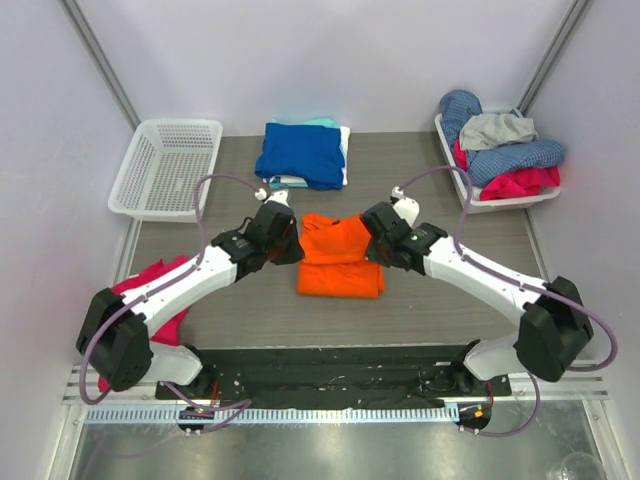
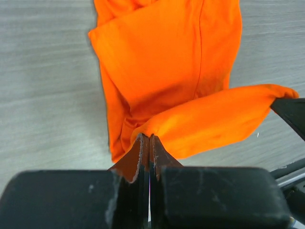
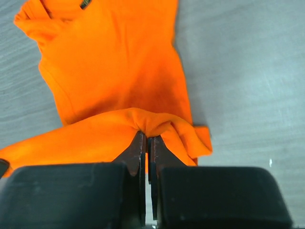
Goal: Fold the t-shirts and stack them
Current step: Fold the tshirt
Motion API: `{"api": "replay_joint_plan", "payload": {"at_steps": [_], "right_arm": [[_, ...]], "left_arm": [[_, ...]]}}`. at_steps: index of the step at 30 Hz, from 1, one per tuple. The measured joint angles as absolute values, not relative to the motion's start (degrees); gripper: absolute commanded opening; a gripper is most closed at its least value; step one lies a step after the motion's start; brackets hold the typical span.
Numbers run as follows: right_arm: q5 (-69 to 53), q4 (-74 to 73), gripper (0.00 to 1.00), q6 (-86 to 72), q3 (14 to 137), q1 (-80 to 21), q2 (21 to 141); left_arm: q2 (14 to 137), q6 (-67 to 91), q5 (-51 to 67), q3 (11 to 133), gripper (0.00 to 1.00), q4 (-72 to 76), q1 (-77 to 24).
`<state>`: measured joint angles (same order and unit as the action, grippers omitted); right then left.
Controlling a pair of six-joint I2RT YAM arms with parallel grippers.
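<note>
An orange t-shirt (image 1: 338,255) lies partly folded in the middle of the table. My left gripper (image 1: 295,250) is shut on its left edge, the cloth (image 2: 190,119) pinched at the fingertips and lifted. My right gripper (image 1: 374,240) is shut on the right edge, with a raised fold of orange cloth (image 3: 124,124) bunched at its tips. A folded royal blue t-shirt (image 1: 300,153) tops a stack at the back, with pale teal and white cloth (image 1: 343,135) showing under it.
A white mesh basket (image 1: 165,167) stands at the back left. A white tray (image 1: 505,200) at the back right holds a heap of blue, grey and red clothes. Pink-red cloth (image 1: 160,290) lies under the left arm at the table's left edge.
</note>
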<state>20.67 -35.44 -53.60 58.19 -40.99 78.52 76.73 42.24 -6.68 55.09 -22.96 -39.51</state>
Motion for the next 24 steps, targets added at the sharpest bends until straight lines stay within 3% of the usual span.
{"api": "replay_joint_plan", "payload": {"at_steps": [24], "right_arm": [[13.5, -24.8, 0.01, -43.9, 70.5, -29.3, 99.5]], "left_arm": [[98.9, 36.3, 2.3, 68.4, 0.00, -17.8, -29.3]]}}
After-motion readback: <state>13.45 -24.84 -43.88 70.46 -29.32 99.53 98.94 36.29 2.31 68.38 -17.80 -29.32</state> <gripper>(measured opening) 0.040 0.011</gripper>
